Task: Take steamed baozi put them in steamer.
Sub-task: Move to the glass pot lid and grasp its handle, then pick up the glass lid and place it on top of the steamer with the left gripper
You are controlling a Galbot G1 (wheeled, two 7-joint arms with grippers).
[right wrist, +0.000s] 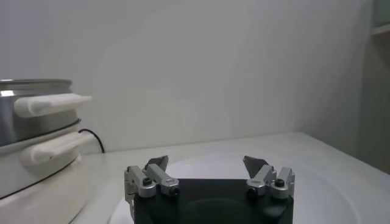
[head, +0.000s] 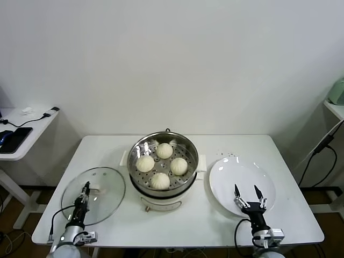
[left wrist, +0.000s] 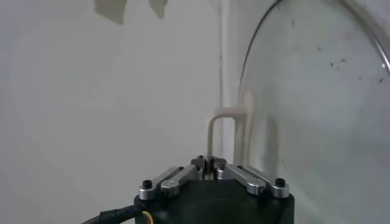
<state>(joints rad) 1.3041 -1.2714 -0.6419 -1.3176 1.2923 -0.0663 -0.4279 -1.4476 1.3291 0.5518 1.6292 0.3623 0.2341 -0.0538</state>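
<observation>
**Four baozi sit in the steamer, both claws low at the desk's near edge**

At lower left of the head view, the left claw (head: 86, 187) sits over the glass lid (head: 107, 185), its fingers pressed together; whether they pinch the lid's white handle (left wrist: 228, 131) is hard to tell. At centre, the steamer (head: 138, 146) stands upright on the white desk (head: 226, 145), open top up, holding four round steamed baozi (head: 160, 180). At lower right, the right claw (head: 248, 191) hovers over the white plate (head: 228, 174), fingers spread wide, empty. Both arms are cut off by the bottom edge.
</observation>
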